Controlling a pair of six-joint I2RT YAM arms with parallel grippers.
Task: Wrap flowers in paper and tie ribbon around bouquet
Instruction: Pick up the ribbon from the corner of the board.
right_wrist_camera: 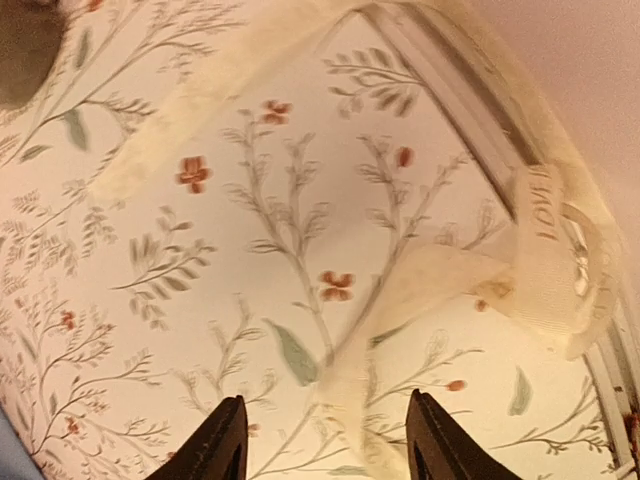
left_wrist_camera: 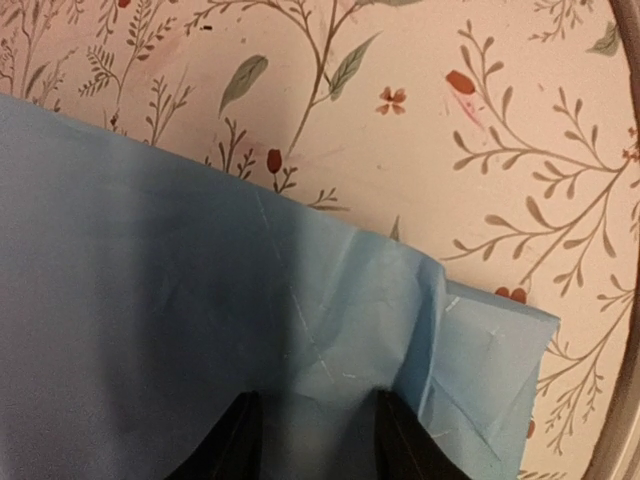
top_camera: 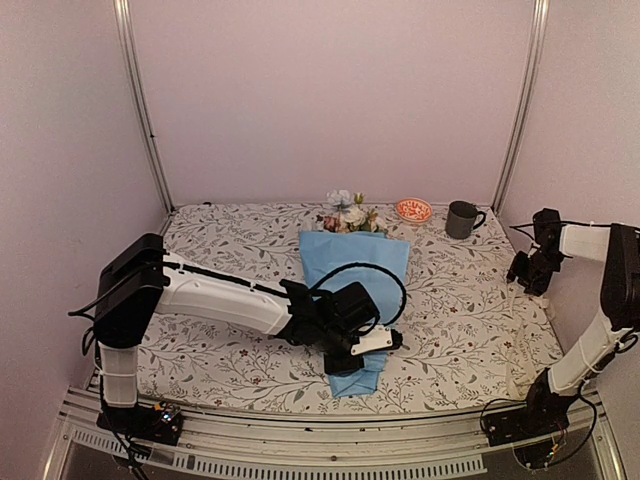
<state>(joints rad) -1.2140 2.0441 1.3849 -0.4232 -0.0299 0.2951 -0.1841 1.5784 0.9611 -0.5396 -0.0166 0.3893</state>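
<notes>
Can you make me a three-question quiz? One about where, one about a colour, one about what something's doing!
1. Where do the flowers poke out of the paper? A far end B near end C middle
2. What colour is the mug? A red B grey C yellow
3. On the right gripper, the jaws are: A clamped on the mug B pressed shut C apart
Answers: 1 A, blooms lie at the paper's far end. 2 B, dark grey. 3 C, tablecloth shows between them.

Cream ribbon [right_wrist_camera: 548, 262], dark printed word "LOVE" running along its looped end, following letters too blurred to read
</notes>
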